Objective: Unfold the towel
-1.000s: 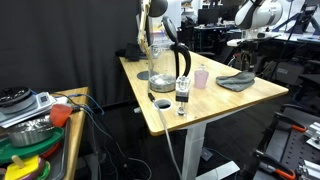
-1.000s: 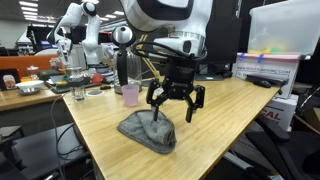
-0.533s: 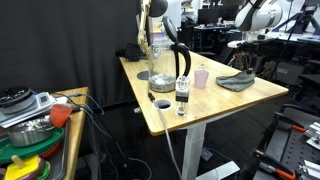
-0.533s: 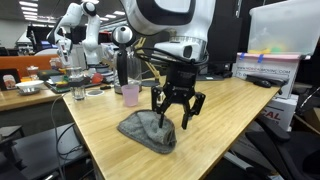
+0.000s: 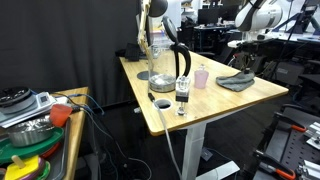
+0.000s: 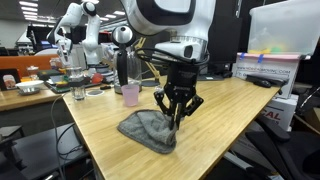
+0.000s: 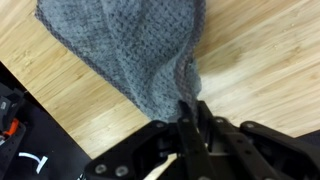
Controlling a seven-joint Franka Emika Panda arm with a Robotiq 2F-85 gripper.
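Pinching the edge of the rumpled grey-green soft cloth towel [image 6: 148,129], the black Robotiq gripper [image 6: 177,118] points straight down, its fingers pressed together on the fabric. The wrist view shows the cloth bunched between the two fingertips [image 7: 187,128]. The towel lies as a low lump on the light wooden table [image 6: 100,125], near the table's front corner. A small pink plastic cup [image 6: 130,95] stands upright nearby, apart from the towel.

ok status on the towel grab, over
Gripper shut on a raised fold of the towel. Towel a rumpled lump on the table, not yet unfolded. Pink cup stands apart from it, not in the way.
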